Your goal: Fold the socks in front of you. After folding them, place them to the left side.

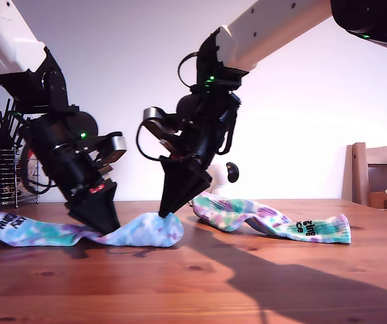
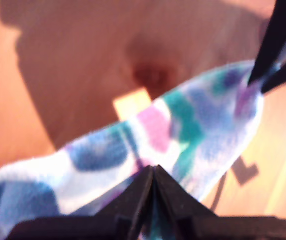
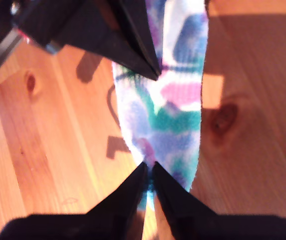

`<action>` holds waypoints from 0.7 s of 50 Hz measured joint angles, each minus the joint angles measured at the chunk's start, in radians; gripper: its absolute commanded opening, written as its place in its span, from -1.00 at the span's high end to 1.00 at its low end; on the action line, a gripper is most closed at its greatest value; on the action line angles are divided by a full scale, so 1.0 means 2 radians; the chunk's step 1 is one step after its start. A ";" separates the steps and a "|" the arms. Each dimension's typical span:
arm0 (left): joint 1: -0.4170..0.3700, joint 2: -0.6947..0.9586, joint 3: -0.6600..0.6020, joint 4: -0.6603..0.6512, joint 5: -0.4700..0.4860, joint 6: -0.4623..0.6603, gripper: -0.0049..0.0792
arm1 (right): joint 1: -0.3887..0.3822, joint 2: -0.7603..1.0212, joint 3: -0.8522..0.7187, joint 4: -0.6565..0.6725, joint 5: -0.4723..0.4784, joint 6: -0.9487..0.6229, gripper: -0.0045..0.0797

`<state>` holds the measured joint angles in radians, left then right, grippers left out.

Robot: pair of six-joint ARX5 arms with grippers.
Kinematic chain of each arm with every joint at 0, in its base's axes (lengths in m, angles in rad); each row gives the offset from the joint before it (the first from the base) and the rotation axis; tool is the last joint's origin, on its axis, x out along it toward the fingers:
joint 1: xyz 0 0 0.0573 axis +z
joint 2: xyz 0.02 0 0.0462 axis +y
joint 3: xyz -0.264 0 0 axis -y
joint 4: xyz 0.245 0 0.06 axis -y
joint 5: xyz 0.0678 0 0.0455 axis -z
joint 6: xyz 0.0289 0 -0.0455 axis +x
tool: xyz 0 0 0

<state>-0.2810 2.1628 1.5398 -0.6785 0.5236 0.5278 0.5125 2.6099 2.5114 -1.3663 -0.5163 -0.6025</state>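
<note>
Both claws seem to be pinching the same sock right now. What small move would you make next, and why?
Probably I'd lift my second gripper and carry its end of the near sock over toward my first gripper. Both are shut on that sock, which lies lengthwise and unfolded on the table, so bringing one end over the other should start the fold. The other sock waits behind.
</note>
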 measured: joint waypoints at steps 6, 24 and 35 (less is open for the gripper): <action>0.000 0.000 0.000 -0.001 0.000 -0.001 0.93 | 0.000 -0.002 0.000 0.000 0.000 0.000 0.92; -0.002 0.004 0.000 0.000 0.000 -0.001 0.93 | 0.000 -0.033 0.000 0.000 0.000 0.002 0.64; -0.002 0.004 0.000 0.001 0.000 -0.001 0.93 | 0.000 -0.042 0.000 0.000 0.002 0.002 0.93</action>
<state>-0.2859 2.1700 1.5406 -0.6769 0.5232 0.5259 0.5133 2.5263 2.5114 -1.3666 -0.5133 -0.5995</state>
